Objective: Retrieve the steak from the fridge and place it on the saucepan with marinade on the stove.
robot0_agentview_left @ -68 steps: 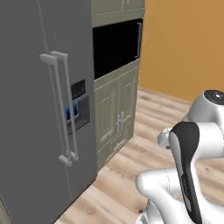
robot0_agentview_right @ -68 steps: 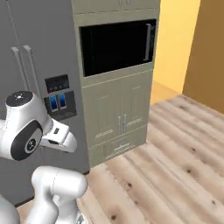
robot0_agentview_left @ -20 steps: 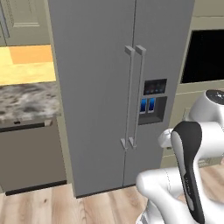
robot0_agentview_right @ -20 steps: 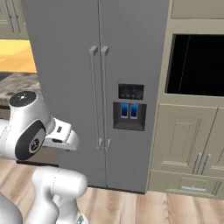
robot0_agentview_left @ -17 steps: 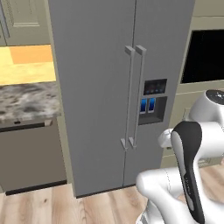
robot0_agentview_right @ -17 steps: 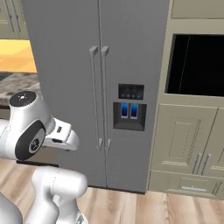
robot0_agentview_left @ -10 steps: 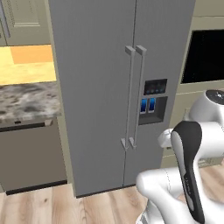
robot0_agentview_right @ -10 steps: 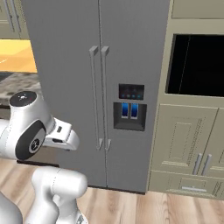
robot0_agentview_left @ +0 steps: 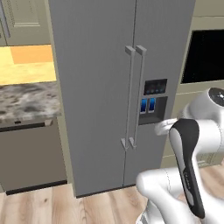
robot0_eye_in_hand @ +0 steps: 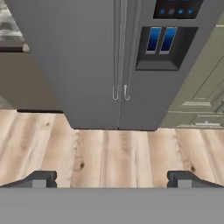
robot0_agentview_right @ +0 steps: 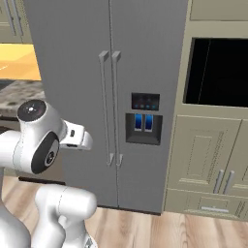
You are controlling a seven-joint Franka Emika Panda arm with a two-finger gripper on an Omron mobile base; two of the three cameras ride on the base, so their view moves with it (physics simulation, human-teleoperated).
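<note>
The gripper [robot0_eye_in_hand: 112, 179] hangs with its two dark finger tips [robot0_eye_in_hand: 41, 179] spread wide and nothing between them, over bare wooden floor [robot0_eye_in_hand: 109, 153]. Beyond the floor stands the fridge [robot0_agentview_left: 118, 87], both grey doors closed, so the steak inside cannot be seen. Its two long bar handles [robot0_agentview_right: 110, 109] run side by side down the middle seam, and a dispenser panel [robot0_agentview_right: 144, 125] with blue lights sits on one door. A speckled stone counter [robot0_agentview_left: 26, 100] adjoins one side; beige cabinets [robot0_agentview_right: 206, 164] under a black-windowed wall oven [robot0_agentview_right: 218, 72] flank the other.
</note>
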